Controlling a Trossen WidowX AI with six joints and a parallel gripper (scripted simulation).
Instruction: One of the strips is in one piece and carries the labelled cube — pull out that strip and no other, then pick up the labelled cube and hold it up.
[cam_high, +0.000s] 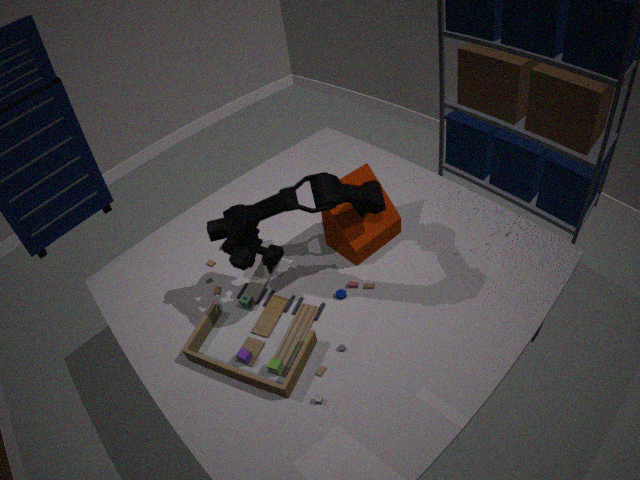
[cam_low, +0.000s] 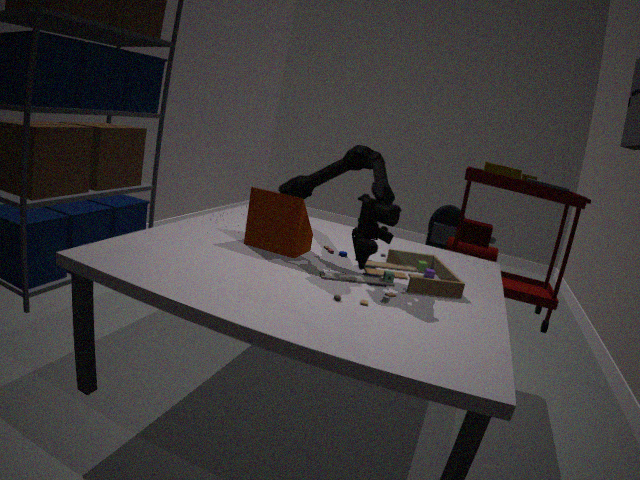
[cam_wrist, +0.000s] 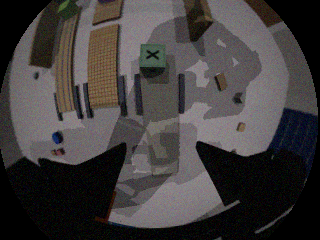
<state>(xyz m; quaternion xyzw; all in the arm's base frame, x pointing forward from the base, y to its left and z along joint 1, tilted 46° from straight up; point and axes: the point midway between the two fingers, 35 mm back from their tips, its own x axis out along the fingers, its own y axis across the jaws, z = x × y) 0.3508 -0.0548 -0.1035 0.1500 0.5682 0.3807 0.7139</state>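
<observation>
The claw (cam_wrist: 160, 160) hangs released and holds nothing. Just ahead of it, the labelled cube (cam_wrist: 152, 56) sits on the grey strip's (cam_wrist: 160, 110) far end, outside the tray (cam_high: 199, 333), reachable.

Top view looks steeply down from afar; exterior view faces the table (cam_low: 289, 330) from low and distant; the dim wrist view, apparently near, looks downward. All share the wooden tray (cam_high: 242, 373).

An orange wedge block (cam_high: 361, 221) sits far back on the table (cam_high: 439, 330); a blue disc (cam_high: 340, 293) (pink chip (cam_high: 353, 284) just beside it) lies nearer.
</observation>
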